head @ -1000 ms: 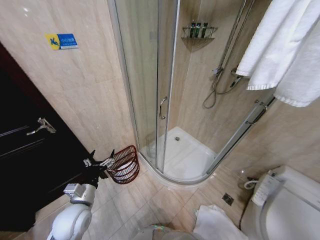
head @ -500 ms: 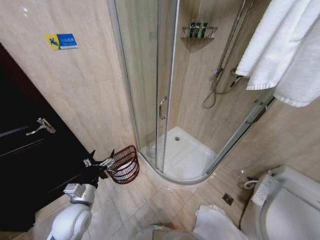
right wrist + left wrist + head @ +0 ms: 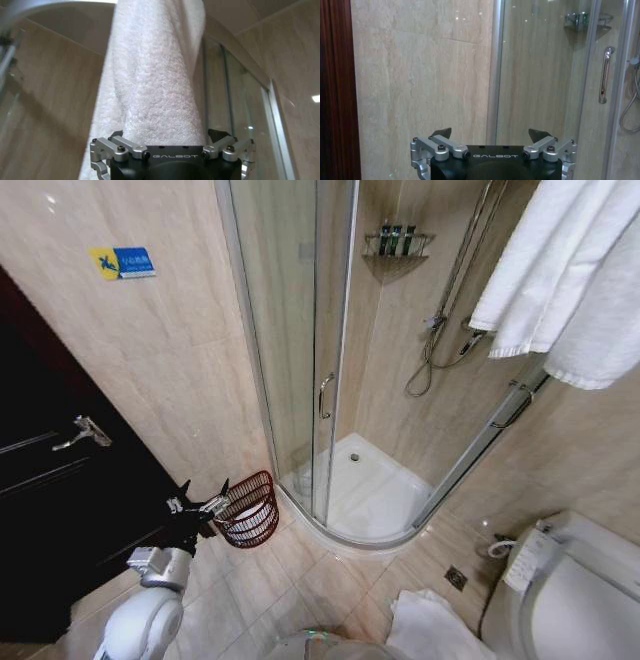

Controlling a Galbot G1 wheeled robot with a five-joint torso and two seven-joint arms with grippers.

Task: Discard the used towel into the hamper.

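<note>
Two arms, one job: towel to hamper. Going left to right in the head view: dark door [image 3: 60, 510] w/ lever handle at far left, tiled wall beside it. Left gripper [image 3: 200, 502] sits well above the floor, in that view just beside the hamper [image 3: 250, 508], which stands on the tile at the foot of the glass shower [image 3: 300, 330] and looks tipped toward the camera. Left wrist view shows that gripper [image 3: 490, 134] spread wide, nothing between the tips, facing wall and shower frame, prob. parked there to keep clear. Further right, the white towel [image 3: 560, 270] hangs high at the upper right, draped over something out of frame. Right wrist view: right gripper [image 3: 170, 134] pointing up, fingers spread either side of the towel [image 3: 155, 75], cloth filling the gap between them; not pinched yet as far as I can tell. Likely lined up for a grab on the hanging fold. Another white cloth [image 3: 430, 630] lies on the floor by the toilet [image 3: 575, 590]. Towel and hamper are well apart.
</note>
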